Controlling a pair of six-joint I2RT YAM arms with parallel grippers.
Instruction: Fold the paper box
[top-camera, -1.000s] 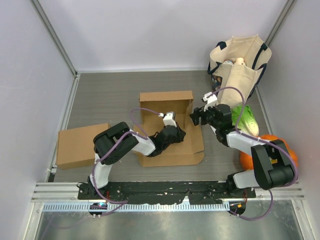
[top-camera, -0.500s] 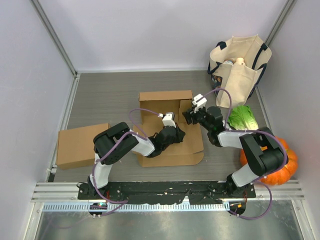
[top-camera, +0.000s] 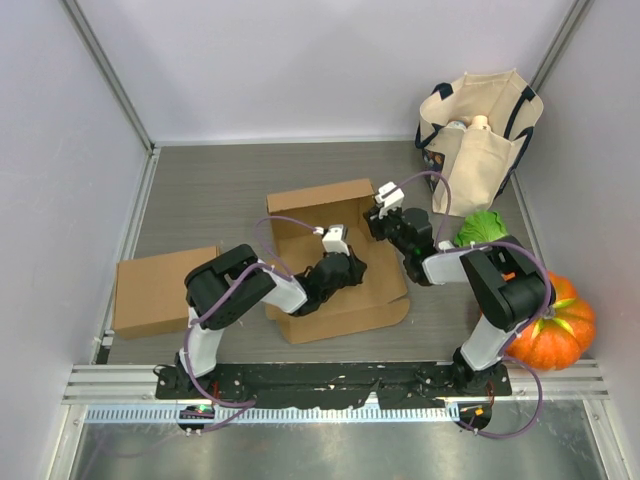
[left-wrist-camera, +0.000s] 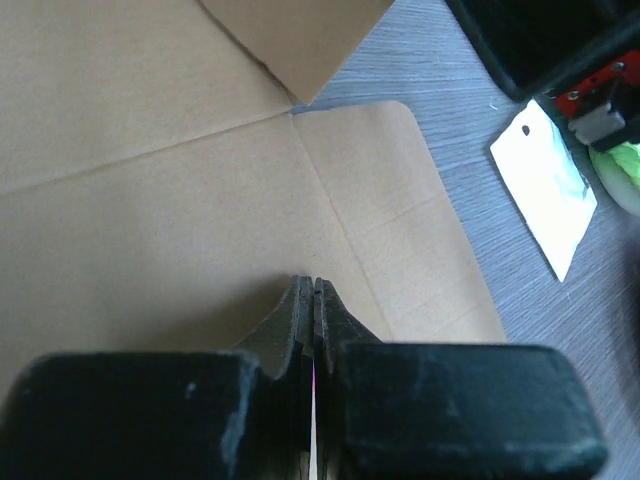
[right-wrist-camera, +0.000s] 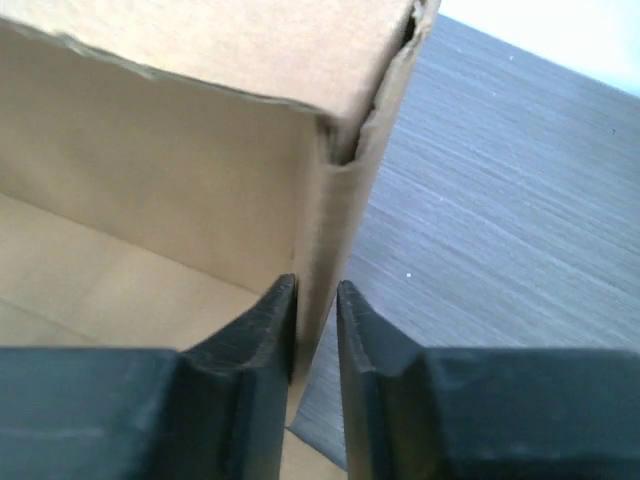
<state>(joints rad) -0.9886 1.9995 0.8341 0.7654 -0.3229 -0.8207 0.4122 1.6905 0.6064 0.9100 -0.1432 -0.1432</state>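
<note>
When we check the top camera, the paper box (top-camera: 340, 305) lies mid-table (top-camera: 220, 190), half open with its back wall raised. The left gripper (top-camera: 350, 270) is down inside it and the right gripper (top-camera: 375, 226) sits at the far right corner. Round about: a flat carton (top-camera: 165, 290) at the left, a tote bag (top-camera: 480, 140) at the far right, lettuce (top-camera: 482, 228) and a pumpkin (top-camera: 552, 325) beside the right arm. From up here the arms hide both sets of jaws.

Left wrist cam sorts that out: the left gripper (left-wrist-camera: 313, 320) is clenched on nothing, tips on the box's flat panel (left-wrist-camera: 150, 200). A white tag (left-wrist-camera: 545, 185) shows past the flap.

Right wrist cam: the right gripper (right-wrist-camera: 315, 320) is pinching the box's upright side wall (right-wrist-camera: 200, 190) just under the corner, one finger inside, one outside.
</note>
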